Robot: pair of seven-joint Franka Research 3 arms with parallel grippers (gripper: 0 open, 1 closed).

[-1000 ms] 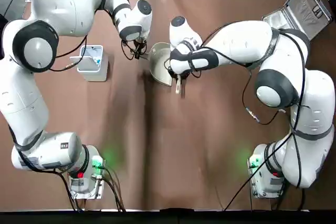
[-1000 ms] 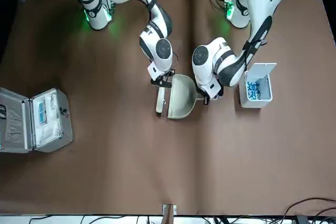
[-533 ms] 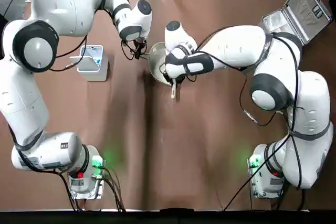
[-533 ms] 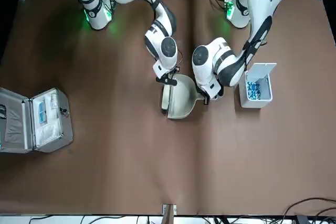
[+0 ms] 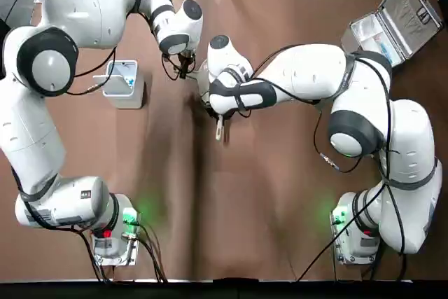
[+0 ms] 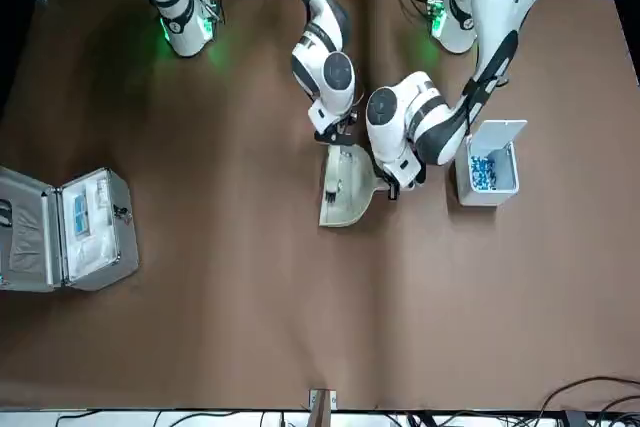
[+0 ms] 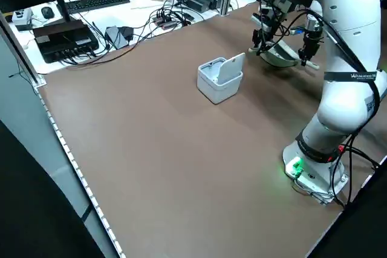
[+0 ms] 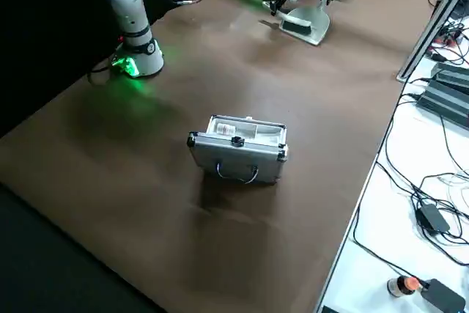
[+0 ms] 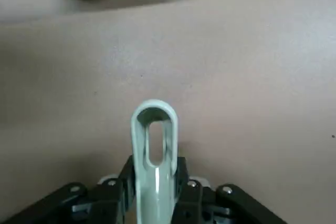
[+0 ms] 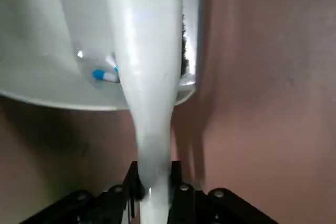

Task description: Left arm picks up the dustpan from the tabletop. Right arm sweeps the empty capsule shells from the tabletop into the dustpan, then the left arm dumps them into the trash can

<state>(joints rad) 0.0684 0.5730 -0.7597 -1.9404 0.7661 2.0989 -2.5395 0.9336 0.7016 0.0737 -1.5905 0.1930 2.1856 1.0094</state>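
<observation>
Trash can (image 5: pixel 124 83): we find it toward the table's left edge, lid up, bluish bits inside. Left gripper (image 5: pixel 183 68): clamped on the dustpan's thin handle (image 9: pixel 153 150), just right of the can. Dustpan (image 6: pixel 347 187): scoop resting near the table's far middle, one blue capsule shell (image 10: pixel 103 75) visible inside. Right gripper (image 10: pixel 152 190): closed around the white brush (image 6: pixel 333 179), whose head lies in the scoop. We judge the sweeping step nearly complete; next we expect the brush to withdraw clear, then the left arm to lift the pan level and carry it across to the can.
</observation>
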